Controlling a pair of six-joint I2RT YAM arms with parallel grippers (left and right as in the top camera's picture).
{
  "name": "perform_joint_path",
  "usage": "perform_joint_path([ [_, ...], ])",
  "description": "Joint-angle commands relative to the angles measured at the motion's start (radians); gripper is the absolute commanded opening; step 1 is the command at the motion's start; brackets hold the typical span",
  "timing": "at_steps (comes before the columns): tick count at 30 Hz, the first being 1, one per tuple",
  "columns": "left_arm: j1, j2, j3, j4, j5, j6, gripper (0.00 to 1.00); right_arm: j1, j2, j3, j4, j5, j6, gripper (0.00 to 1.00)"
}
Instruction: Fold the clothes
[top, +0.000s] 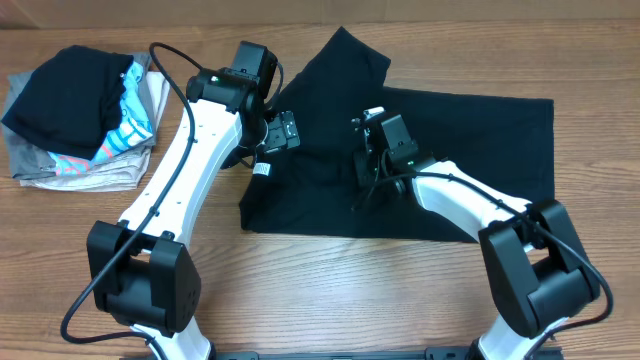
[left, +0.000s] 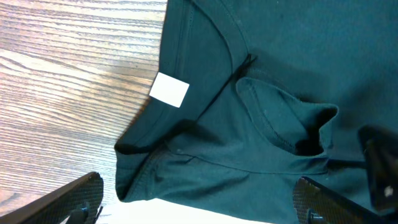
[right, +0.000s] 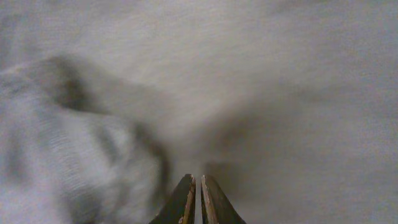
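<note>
On table (top: 330, 290), black T-shirt (top: 470, 160) spread flat-ish. Left pincer (left: 196, 199) wide open, empty, over neck label (left: 169, 89), guessing collar grab next. Right pincer (right: 198, 193) shut against cloth, maybe pinching it, too blurry.

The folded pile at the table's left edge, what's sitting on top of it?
A crumpled black garment lies on top. A turquoise-patterned piece and grey fabric peek out beneath it; anything else under the black one is hidden.
</note>
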Motion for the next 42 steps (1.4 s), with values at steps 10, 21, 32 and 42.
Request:
perform_joint_path([
  [10,0.005,0.005,0.001,0.001,0.003,-0.001,1.00,0.006,-0.023,0.035,-0.184,-0.306,0.111,0.09],
  [21,0.005,0.005,0.001,0.001,0.003,-0.001,1.00,0.021,0.070,0.029,-0.128,-0.412,0.150,0.09],
  [32,0.005,0.005,0.001,0.001,0.003,-0.001,1.00,0.021,0.111,0.029,-0.050,-0.352,0.159,0.09],
  [42,0.005,0.005,0.001,0.001,0.003,-0.001,1.00,0.017,0.123,0.029,0.006,-0.092,0.161,0.11],
])
